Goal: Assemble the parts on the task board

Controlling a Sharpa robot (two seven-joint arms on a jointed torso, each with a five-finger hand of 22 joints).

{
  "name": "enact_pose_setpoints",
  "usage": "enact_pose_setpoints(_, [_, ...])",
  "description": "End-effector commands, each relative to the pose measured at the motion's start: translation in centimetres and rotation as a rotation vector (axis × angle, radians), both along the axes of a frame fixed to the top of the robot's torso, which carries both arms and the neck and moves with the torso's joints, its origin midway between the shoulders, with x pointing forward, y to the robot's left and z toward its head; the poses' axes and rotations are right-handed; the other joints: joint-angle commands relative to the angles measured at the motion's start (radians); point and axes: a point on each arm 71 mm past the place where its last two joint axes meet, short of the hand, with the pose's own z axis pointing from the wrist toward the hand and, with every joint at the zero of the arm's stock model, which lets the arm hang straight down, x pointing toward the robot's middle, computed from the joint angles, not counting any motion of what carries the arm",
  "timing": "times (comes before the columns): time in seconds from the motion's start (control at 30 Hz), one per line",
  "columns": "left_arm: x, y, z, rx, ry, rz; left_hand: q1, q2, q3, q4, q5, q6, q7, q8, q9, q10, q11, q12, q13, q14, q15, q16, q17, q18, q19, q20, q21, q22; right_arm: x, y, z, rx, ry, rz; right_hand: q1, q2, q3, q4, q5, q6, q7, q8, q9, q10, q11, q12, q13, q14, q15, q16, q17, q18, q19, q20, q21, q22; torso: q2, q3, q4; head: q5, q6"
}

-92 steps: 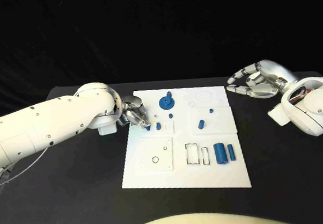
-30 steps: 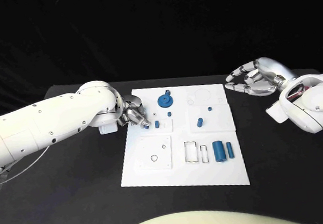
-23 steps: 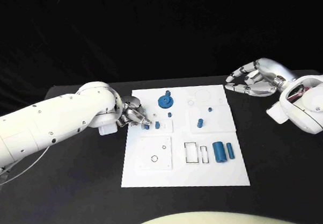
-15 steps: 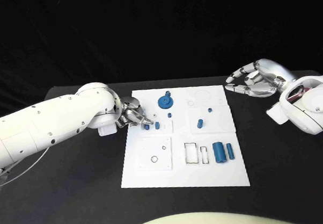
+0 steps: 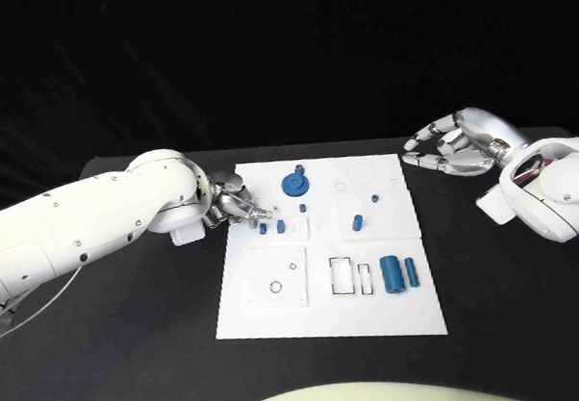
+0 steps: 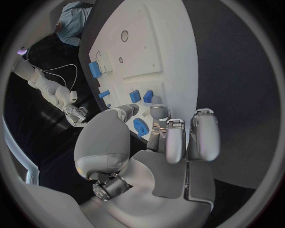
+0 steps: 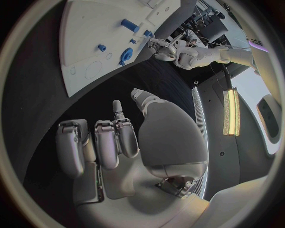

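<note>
The white task board [image 5: 331,302] lies in the middle of the black table. My left hand [image 5: 232,206] hovers at the board's upper left edge, fingers loosely bent and holding nothing, its fingertips just left of two small blue pegs [image 5: 270,228] that stand side by side. The left wrist view has the same pegs [image 6: 141,96] just beyond the left hand [image 6: 160,142]. A blue gear [image 5: 296,181] sits near the board's far edge. My right hand [image 5: 454,149] hangs over the table off the board's far right corner, empty, fingers loosely curved.
More blue parts are on the board: a peg [image 5: 357,221], a tiny one [image 5: 373,196], and two cylinders [image 5: 399,271] beside black-outlined slots [image 5: 344,274]. A square plate with a round hole [image 5: 276,285] lies at lower left. Bare table [image 5: 121,315] surrounds the board.
My left hand has barely moved and is still close beside the two pegs. The right hand has barely moved.
</note>
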Motion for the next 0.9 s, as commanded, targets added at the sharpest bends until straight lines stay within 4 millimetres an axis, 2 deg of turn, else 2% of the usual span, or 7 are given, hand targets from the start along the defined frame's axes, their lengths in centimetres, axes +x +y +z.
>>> enact_pose_setpoints(0.03, [0.2, -0.5, 1.2, -0.128, -0.104, 0.010, 0.018, -0.001, -0.022, -0.003, -0.002, -0.021, 0.010, -0.012, 0.000, -0.041, 0.004, -0.048, -0.060, 0.084, -0.002, -0.015, 0.206, -0.004, -0.015, 0.001, -0.033, -0.042, 0.0, 0.0, 0.0, -0.002, -0.003, 0.009, -0.009, 0.003, -0.001, 0.005, 0.006, -0.005, -0.004, 0.004, 0.001, -0.002, -0.004, -0.005, 0.134, 0.073, -0.008, -0.003, 0.123, 0.009, 0.069, -0.007, -0.004, 0.231, 0.000, 0.0000, 0.0001, -0.005, 0.004])
enact_pose_setpoints(0.1, [0.3, -0.8, 2.0, -0.225, -0.162, 0.007, 0.042, -0.004, -0.036, -0.004, -0.001, -0.057, 0.024, -0.021, 0.001, -0.101, 0.017, -0.110, -0.137, 0.072, 0.009, -0.040, 0.172, 0.007, -0.040, 0.003, -0.071, -0.092, 0.0, -0.1, -0.1, -0.002, -0.004, 0.007, -0.009, 0.003, -0.001, 0.005, 0.006, -0.005, -0.004, 0.004, 0.001, -0.002, -0.004, -0.005, 0.134, 0.073, -0.008, -0.003, 0.123, 0.009, 0.069, -0.007, -0.004, 0.231, 0.001, 0.0004, 0.0005, -0.005, 0.005])
enact_pose_setpoints(0.17, [0.4, -1.2, 2.8, -0.318, -0.227, 0.004, 0.128, -0.007, -0.049, -0.005, 0.001, -0.140, 0.064, -0.030, 0.007, -0.237, 0.055, -0.197, -0.213, -0.021, 0.043, -0.188, -0.008, 0.058, -0.184, 0.029, -0.291, -0.360, 0.0, -0.1, -0.1, -0.002, -0.005, 0.005, -0.009, 0.003, -0.001, 0.005, 0.006, -0.005, -0.004, 0.004, 0.001, -0.002, -0.004, -0.005, 0.134, 0.073, -0.008, -0.003, 0.123, 0.009, 0.069, -0.007, -0.004, 0.231, 0.001, 0.0004, 0.0006, -0.005, 0.006])
enact_pose_setpoints(0.3, [0.6, -1.8, 3.8, -0.430, -0.327, -0.022, 0.256, -0.015, -0.049, -0.028, 0.004, -0.212, 0.105, -0.042, -0.006, -0.356, 0.096, -0.260, -0.255, -0.210, 0.082, -0.422, -0.262, 0.104, -0.347, 0.068, -0.559, -0.639, 0.0, -0.1, -0.1, -0.002, -0.005, 0.004, -0.009, 0.003, -0.001, 0.005, 0.006, -0.005, -0.004, 0.004, 0.001, -0.002, -0.004, -0.005, 0.134, 0.073, -0.008, -0.003, 0.123, 0.009, 0.069, -0.007, -0.004, 0.231, 0.000, 0.0009, 0.0006, -0.008, 0.010])
enact_pose_setpoints(0.43, [0.5, -3.1, 4.1, -0.451, -0.429, -0.095, 0.382, -0.017, -0.015, -0.069, 0.002, -0.248, 0.125, -0.068, -0.045, -0.428, 0.119, -0.333, -0.323, -0.271, 0.102, -0.479, -0.336, 0.106, -0.343, 0.088, -0.614, -0.678, 0.0, -0.1, -0.1, -0.002, -0.007, 0.006, -0.009, 0.003, 0.000, 0.004, 0.006, -0.007, -0.004, 0.005, 0.001, -0.004, -0.004, -0.007, 0.133, 0.072, -0.008, -0.005, 0.120, 0.010, 0.067, -0.007, -0.008, 0.229, 0.002, 0.0007, -0.0001, -0.010, 0.013])
enact_pose_setpoints(0.6, [0.2, -4.9, 3.1, -0.368, -0.520, -0.233, 0.451, -0.034, 0.005, -0.108, -0.004, -0.263, 0.126, -0.092, -0.091, -0.464, 0.124, -0.387, -0.382, -0.301, 0.104, -0.494, -0.373, 0.107, -0.335, 0.090, -0.625, -0.686, 0.0, 0.0, -0.1, -0.001, -0.007, 0.009, -0.009, 0.003, 0.000, 0.004, 0.006, -0.007, -0.004, 0.005, 0.001, -0.005, -0.004, -0.009, 0.131, 0.072, -0.008, -0.005, 0.119, 0.010, 0.066, -0.007, -0.009, 0.228, 0.001, -0.0004, 0.0010, -0.015, 0.017])
enact_pose_setpoints(0.9, [-0.2, -7.4, 0.7, -0.163, -0.575, -0.449, 0.467, -0.054, 0.002, -0.119, -0.012, -0.238, 0.107, -0.143, -0.185, -0.484, 0.128, -0.472, -0.486, -0.280, 0.107, -0.460, -0.407, 0.107, -0.317, 0.091, -0.604, -0.671, -0.1, 0.2, -0.2, 0.000, -0.005, 0.014, -0.008, 0.003, 0.000, 0.004, 0.006, -0.007, -0.004, 0.005, 0.001, -0.005, -0.004, -0.009, 0.131, 0.072, -0.008, -0.005, 0.118, 0.011, 0.065, -0.007, -0.011, 0.227, 0.001, 0.0004, -0.0003, -0.018, 0.020])
